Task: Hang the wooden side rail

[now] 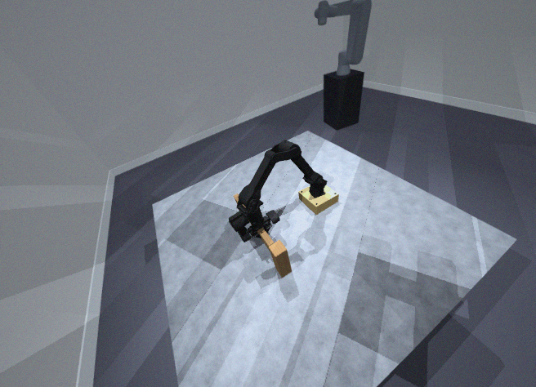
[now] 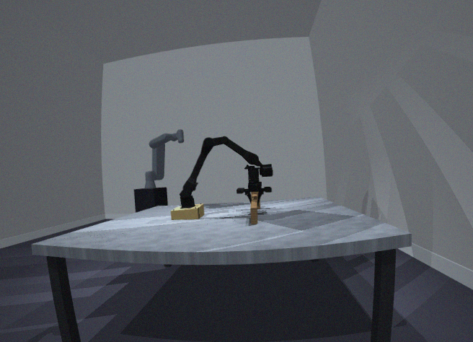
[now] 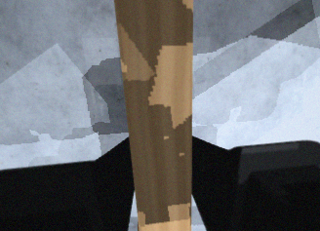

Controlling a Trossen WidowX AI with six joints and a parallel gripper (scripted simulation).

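Note:
The wooden side rail [image 1: 265, 237] [image 3: 171, 84] runs from behind the arm to the headboard post. The post [image 1: 283, 261] is a short upright wooden block on the table [image 1: 415, 227] [image 2: 152, 237]. My gripper [image 1: 260, 230] [image 2: 254, 201] [image 3: 155, 136] points down and is shut on the rail, with one finger on each side. The rail's near end meets or nearly meets the post's top in the top view. The hooks, the slot and the pins cannot be made out. Whether the far end touches the table is hidden behind the arm.
The arm's base stands on a yellow block [image 1: 316, 206] [image 2: 184, 213], off to one side of the rail. A grey second robot arm [image 1: 357, 33] [image 2: 158, 160] stands on a black pedestal [image 1: 343, 100] [image 2: 150, 199] beyond the table.

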